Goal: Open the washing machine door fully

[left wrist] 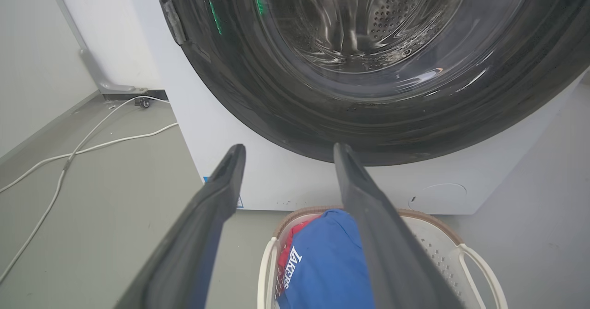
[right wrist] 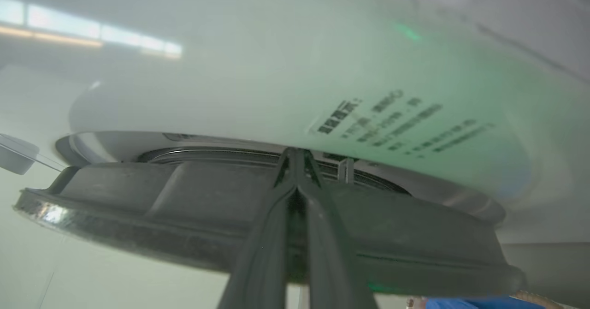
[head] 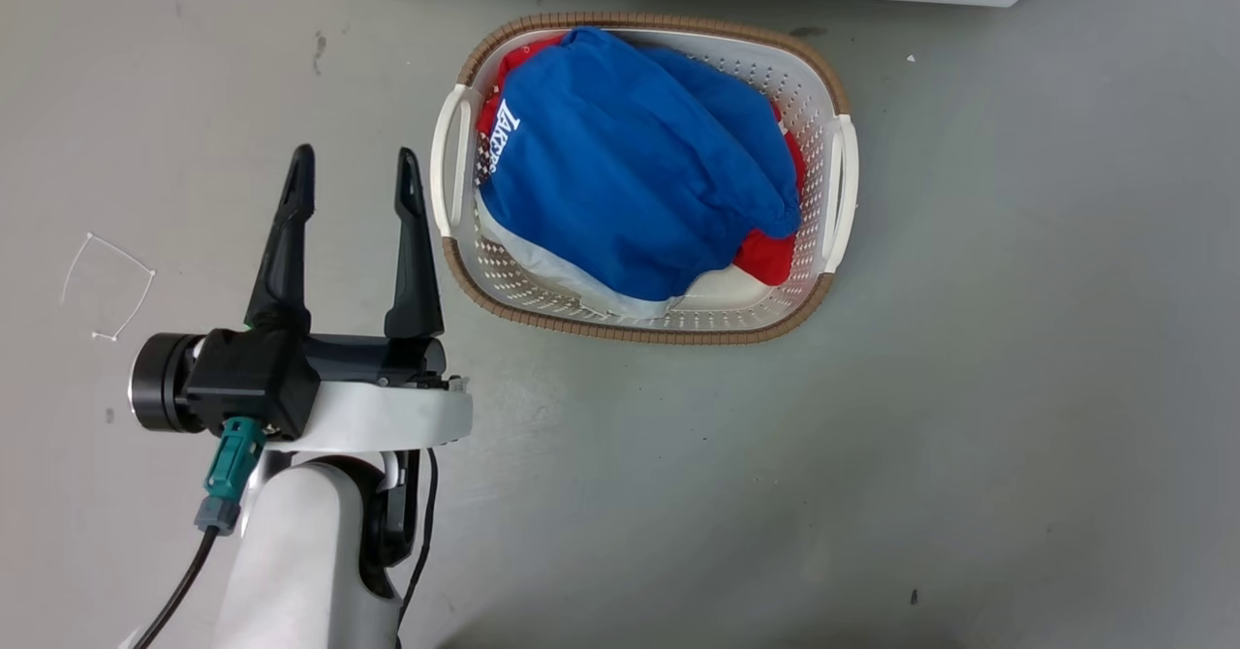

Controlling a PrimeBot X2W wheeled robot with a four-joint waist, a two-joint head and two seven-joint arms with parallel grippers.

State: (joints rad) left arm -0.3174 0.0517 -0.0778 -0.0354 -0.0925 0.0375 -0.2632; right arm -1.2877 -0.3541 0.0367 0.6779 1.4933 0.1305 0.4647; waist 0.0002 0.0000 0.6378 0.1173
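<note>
Right wrist view looks along the door (right wrist: pixel 138 207) almost edge-on. Its dark rim runs across the lower half of the frame, and the white machine front (right wrist: pixel 276 69) is above it, with a thin silver band showing between the two. From here I'd say the door is cracked off its seat and no more. The right gripper (right wrist: pixel 297 154) rises from bottom centre with its two fingers pressed together. They lie over the rim, with the tips reaching into that gap. I cannot tell whether they pinch anything or merely hook behind the edge.

In the left wrist view the door's black ring and glass fill the top of the frame, close against the front. The left gripper (head: pixel 355 160) hangs at the lower left of the head view, fingers spread wide and holding nothing, well apart from the door. The basket (head: pixel 630 331) of blue clothing (head: pixel 630 165) sits in the upper centre, just before the machine's base.

The step in hand looks to me like the first pull. Next, I reckon, the right arm must draw the rim outward on an arc about the hinge side, which I can't make out. The tips should stay behind the edge so they don't slip. The basket stands right under the swing, so that wants watching.
</note>
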